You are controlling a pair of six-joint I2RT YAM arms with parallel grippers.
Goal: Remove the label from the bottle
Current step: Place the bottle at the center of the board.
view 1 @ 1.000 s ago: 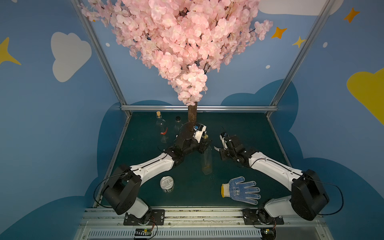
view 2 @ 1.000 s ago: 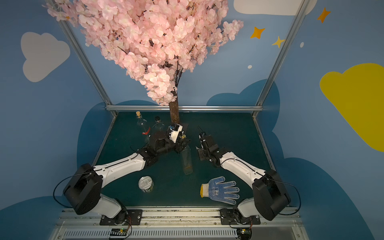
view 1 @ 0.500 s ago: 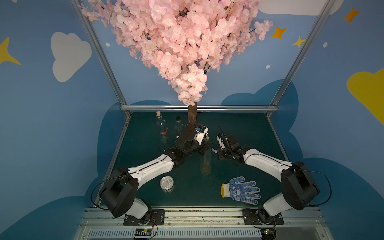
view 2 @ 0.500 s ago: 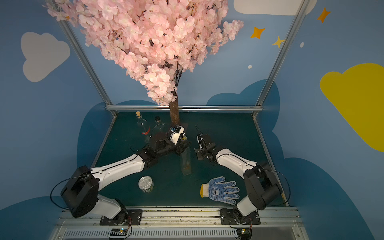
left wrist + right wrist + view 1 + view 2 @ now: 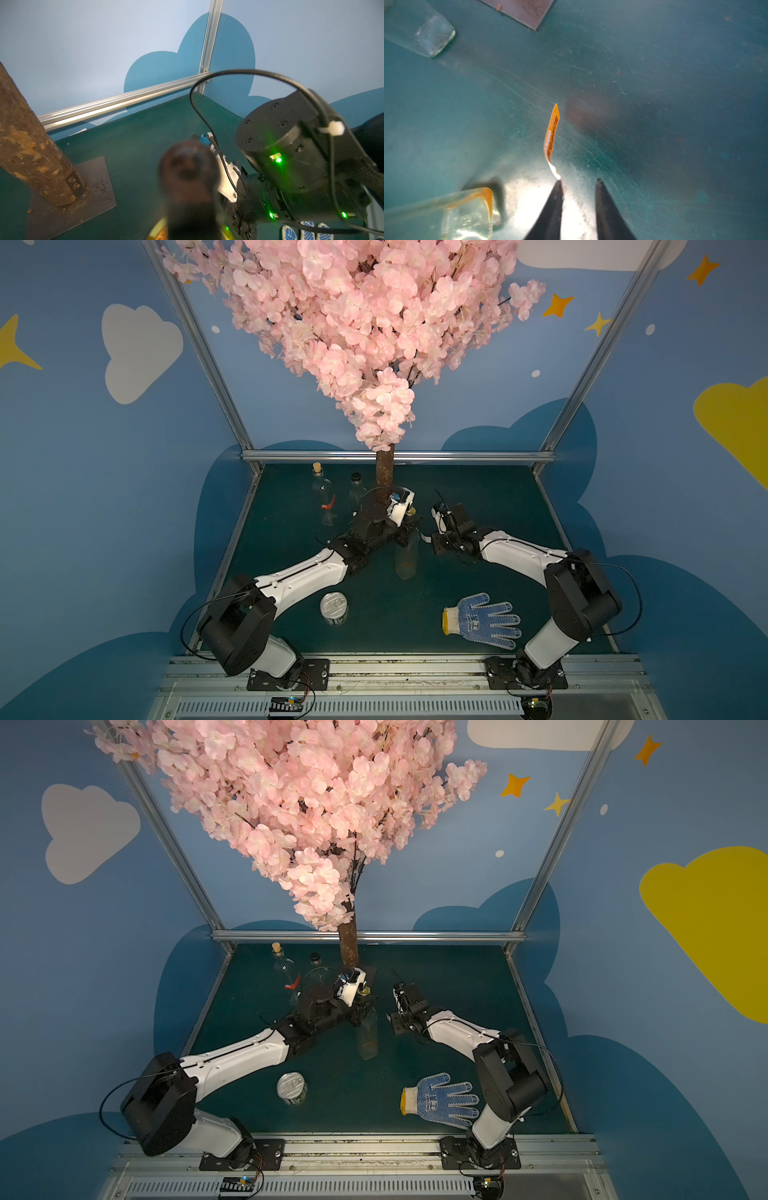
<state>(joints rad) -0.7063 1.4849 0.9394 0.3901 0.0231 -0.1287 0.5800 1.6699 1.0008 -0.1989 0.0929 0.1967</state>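
Glass in grip: pinches bottle (image 5: 406, 558) neck with left fingers (image 5: 408, 531), spreads right fingers (image 5: 435, 542), carries orange label (image 5: 552, 133) on one tip.

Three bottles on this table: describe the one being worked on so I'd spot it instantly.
Start at the tree trunk. Just in front of it stands a clear bottle, its neck in the left gripper. Unlike the corked bottle and black-capped bottle farther left, it has a gold cap.

Orange label (image 5: 552, 133), dark lettering, at the right gripper's (image 5: 579, 180) tip; clear bottle (image 5: 406, 560), amber-tinged; dark green worktop (image 5: 478, 497); white glove (image 5: 484, 620), blue dots, yellow cuff; pink blossom (image 5: 365, 323).
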